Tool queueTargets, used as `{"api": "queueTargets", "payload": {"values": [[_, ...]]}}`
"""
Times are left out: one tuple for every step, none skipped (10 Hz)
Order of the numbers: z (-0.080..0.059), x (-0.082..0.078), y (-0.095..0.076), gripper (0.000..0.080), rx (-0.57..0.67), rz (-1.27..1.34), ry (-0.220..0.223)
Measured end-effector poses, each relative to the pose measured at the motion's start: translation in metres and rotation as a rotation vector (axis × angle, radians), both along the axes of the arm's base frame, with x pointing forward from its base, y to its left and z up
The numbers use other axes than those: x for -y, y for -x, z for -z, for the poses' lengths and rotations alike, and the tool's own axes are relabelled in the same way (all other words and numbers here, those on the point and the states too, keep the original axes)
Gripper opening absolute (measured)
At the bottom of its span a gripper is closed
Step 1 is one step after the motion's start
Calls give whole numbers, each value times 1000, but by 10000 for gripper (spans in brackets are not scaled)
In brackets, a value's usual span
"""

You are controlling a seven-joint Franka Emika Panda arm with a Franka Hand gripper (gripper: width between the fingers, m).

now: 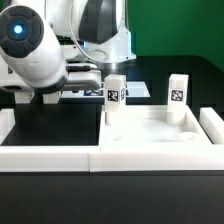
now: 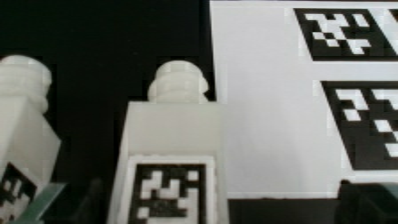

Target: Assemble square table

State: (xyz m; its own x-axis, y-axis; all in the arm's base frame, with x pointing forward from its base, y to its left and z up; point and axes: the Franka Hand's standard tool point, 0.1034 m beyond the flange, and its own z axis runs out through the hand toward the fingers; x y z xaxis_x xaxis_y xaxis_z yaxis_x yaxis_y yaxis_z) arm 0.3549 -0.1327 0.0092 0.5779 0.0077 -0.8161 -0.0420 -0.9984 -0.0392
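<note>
- Hovers with pincer [image 2: 214, 196] seemingly wide, tips blurred, astride a loose leg [image 2: 175, 135] beside the marker board [image 2: 267, 100].
- Could knock the neighbouring leg [image 2: 22, 110] if closing off-centre.
- Might grip crooked, then jam at the tabletop [image 1: 150, 130], on the exterior view's right.

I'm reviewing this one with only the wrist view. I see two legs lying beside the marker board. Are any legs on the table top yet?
Observer: Yes. The exterior view shows one leg at the exterior view's left and a second leg at its right, both upright on the table top.
Operator: Where on it?
Observer: Along its far edge, each near a corner.
Operator: And where is the arm relative to the top?
Observer: The arm is over the black table at the exterior view's left of the top, not above it.
</note>
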Motion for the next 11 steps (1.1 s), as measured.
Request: {"api": "queueTargets", "payload": {"values": [[0,0,0,626,-1,-1,0],[0,-1,0,626,-1,-2,-1],[0,-1,0,453,-1,-3,-2],[1,-1,0,283,-2,-4,-2],[1,-1,0,283,-2,-4,-2],[1,-1,0,288,-2,-5,-3],[1,-2,0,288,-2,-6,-3],[1,-2,0,288,-2,-7,-3],[1,-2,0,288,-2,-7,-4],[1,-2,0,288,-2,-8,-4],[-1,-2,-2,288,3,-13,-10]]}}
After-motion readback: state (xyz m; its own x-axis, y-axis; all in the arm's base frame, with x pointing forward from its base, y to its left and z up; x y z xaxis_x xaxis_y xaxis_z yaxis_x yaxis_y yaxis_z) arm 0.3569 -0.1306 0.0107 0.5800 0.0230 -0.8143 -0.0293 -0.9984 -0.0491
